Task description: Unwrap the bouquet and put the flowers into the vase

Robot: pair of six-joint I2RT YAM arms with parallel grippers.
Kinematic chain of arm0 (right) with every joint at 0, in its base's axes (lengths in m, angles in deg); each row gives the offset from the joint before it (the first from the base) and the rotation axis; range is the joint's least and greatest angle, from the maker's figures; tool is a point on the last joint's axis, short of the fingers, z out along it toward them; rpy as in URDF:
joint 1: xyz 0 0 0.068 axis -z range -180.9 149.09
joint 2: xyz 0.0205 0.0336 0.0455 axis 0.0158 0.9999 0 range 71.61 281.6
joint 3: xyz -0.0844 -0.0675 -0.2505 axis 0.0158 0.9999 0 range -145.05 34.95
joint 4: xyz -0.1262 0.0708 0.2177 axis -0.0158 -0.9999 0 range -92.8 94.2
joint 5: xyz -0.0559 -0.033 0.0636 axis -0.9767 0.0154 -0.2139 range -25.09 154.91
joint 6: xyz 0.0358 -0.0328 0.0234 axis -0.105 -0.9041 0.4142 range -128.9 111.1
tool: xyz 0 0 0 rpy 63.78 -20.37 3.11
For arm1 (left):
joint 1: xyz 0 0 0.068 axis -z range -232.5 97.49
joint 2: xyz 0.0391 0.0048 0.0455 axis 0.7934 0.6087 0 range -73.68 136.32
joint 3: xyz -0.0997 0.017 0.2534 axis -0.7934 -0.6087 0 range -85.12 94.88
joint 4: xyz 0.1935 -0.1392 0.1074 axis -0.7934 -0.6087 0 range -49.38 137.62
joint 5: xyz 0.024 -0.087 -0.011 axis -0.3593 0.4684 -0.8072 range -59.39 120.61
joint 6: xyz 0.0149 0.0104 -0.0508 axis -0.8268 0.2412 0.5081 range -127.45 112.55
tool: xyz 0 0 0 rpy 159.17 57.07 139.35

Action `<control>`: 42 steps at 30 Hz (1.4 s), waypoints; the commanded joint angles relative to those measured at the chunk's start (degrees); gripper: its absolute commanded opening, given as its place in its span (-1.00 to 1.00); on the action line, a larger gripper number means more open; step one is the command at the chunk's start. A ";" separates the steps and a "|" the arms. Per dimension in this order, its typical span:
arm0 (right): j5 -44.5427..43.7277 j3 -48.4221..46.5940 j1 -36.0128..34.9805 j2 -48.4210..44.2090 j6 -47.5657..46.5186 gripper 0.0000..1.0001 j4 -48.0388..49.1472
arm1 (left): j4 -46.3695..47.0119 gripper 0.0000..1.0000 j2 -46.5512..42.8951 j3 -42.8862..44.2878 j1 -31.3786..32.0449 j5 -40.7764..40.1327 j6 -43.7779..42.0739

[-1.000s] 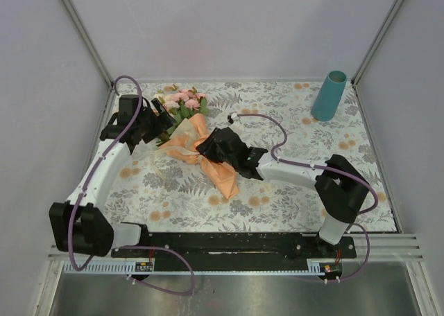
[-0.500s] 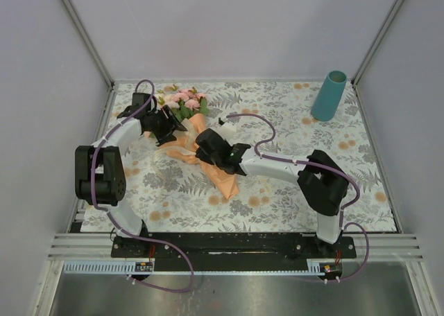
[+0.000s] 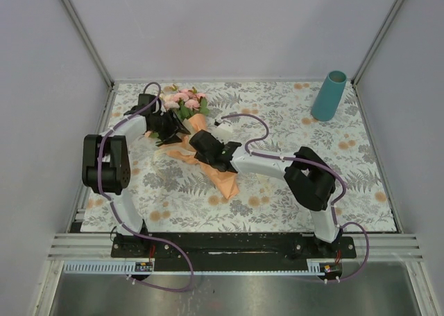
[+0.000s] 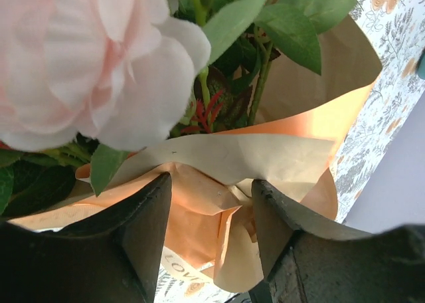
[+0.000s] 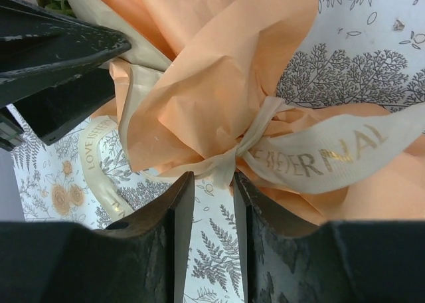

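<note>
Both arms reached farther in | left end effector (image 4: 211, 233) apart over bouquet (image 3: 198, 146) paper | right end effector (image 5: 212, 210) apart, ribbon (image 5: 319, 153)

The bouquet (image 5: 219, 84) has matt, crinkled kraft paper and a satiny ribbon (image 5: 319, 153) with gilt lettering. The vase (image 3: 329, 95) looks smooth; the tablecloth (image 3: 277, 198) is printed.

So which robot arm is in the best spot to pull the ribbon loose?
Probably the right: its pincer sits right at the ribbon knot, fingers either side. The left pincer is up at the paper's open edge.
</note>
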State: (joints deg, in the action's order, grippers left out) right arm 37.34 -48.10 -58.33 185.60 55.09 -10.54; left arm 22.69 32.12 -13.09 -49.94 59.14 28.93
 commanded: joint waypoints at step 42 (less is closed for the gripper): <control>-6.80 0.33 -0.58 -3.86 -1.93 -1.00 4.10 | -5.13 0.10 6.44 5.05 -0.11 -6.91 -5.62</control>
State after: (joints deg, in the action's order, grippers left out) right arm 32.84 -49.80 -58.44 188.00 57.25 -11.43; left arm 18.89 36.34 -10.43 -49.87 55.80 25.04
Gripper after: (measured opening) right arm 0.018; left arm 0.551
